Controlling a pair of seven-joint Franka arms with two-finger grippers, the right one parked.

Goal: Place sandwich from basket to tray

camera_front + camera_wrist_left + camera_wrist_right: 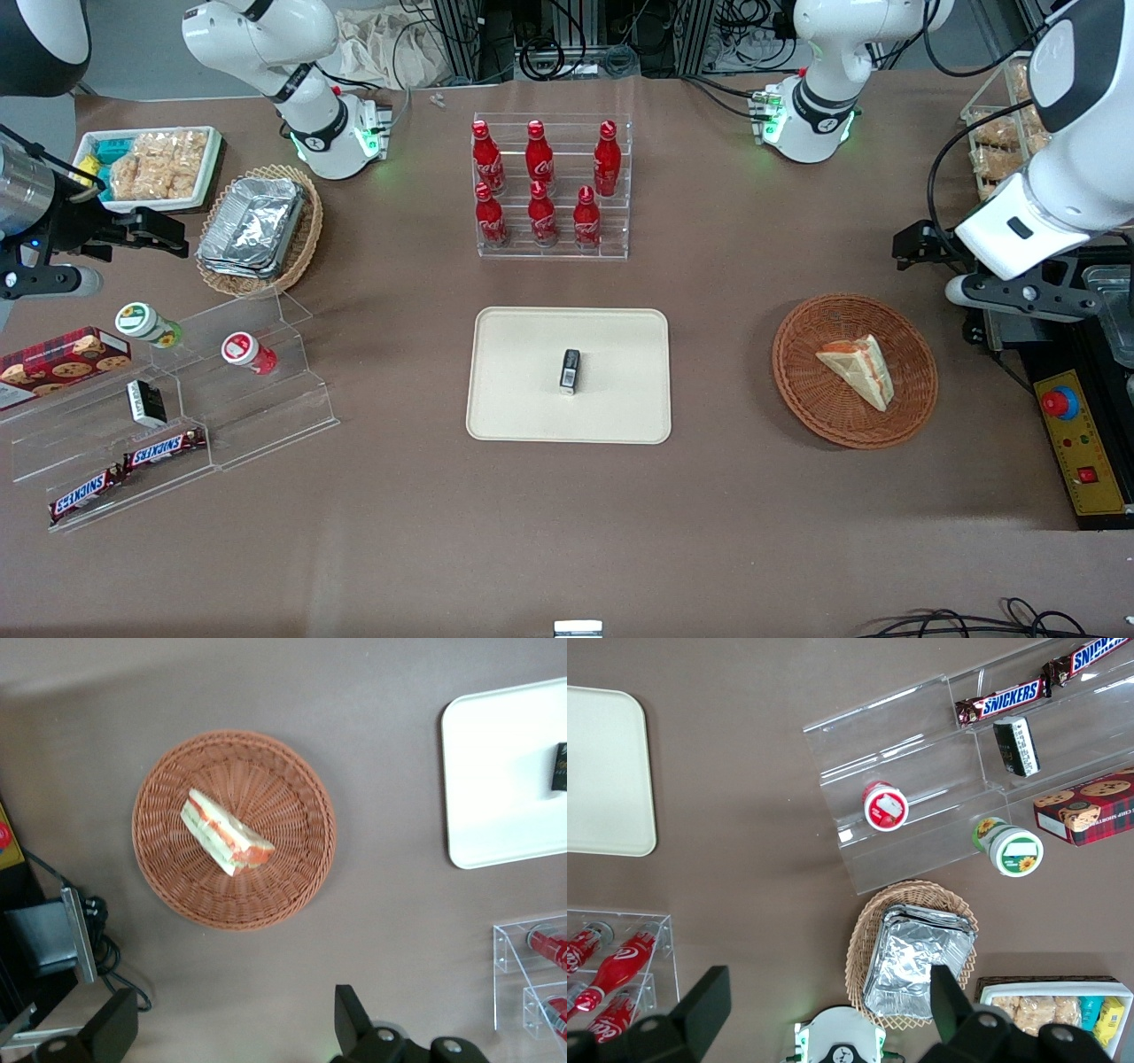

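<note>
Gripper (235, 1032) hangs spread wide above the tabletop (709, 496), near the wicker basket (912, 394) where the wrapped sandwich (858, 368) lies; tray (523, 390) well apart.

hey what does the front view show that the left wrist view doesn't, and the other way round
Only the front view shows the whole table: the six red bottles in their clear rack, the oval basket of foil containers, the snack steps with Snickers bars, and the full tray.

Both views show the left gripper, open, apart from the basket.

Both show the sandwich lying in the round basket, and the small black item on the tray.
</note>
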